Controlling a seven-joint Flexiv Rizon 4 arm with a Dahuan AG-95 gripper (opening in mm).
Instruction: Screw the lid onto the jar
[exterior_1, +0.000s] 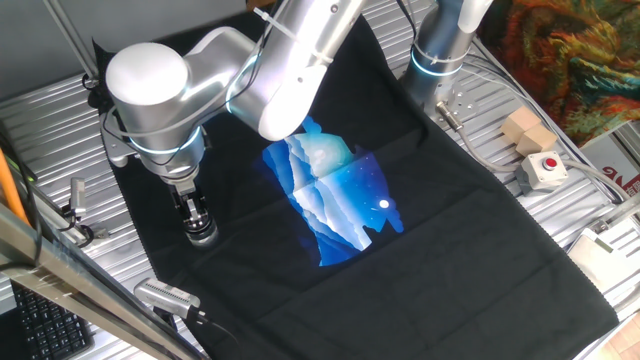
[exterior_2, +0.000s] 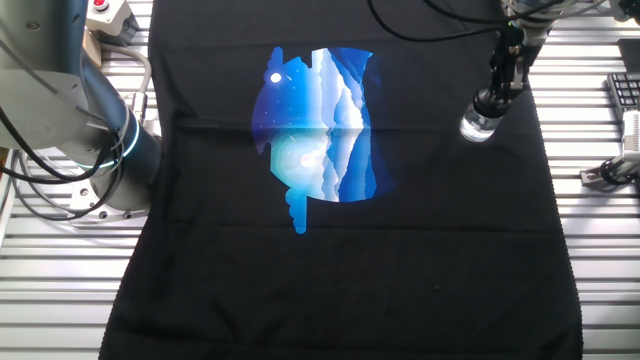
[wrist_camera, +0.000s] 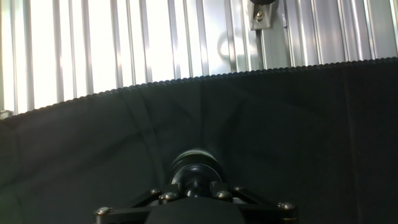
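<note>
Right, biggest first: black cloth (exterior_1: 440, 210) covers most of the slatted metal table (exterior_2: 600, 290), with a blue-and-white landscape print (exterior_2: 320, 130) in the middle. Silver robot arm (exterior_1: 250, 70) reaches over it and drops down near the cloth's edge. Red-buttoned box (exterior_1: 543, 170) sits off the cloth on the far side, well apart from the action. Gripper (exterior_2: 494, 98) points straight down, fingers (exterior_1: 194, 212) closed around the lid (exterior_2: 489, 104), a small dark round cap. Directly under that is the jar (exterior_2: 478, 126): squat, clear glass, silvery shine, hanging upright above the cloth close to its edge. Lid is on top of the jar; can't tell whether it's fully seated. In the hand view the lid (wrist_camera: 196, 167) shows as a dark round shape right at the fingertips, jar itself hidden beneath it.
</note>
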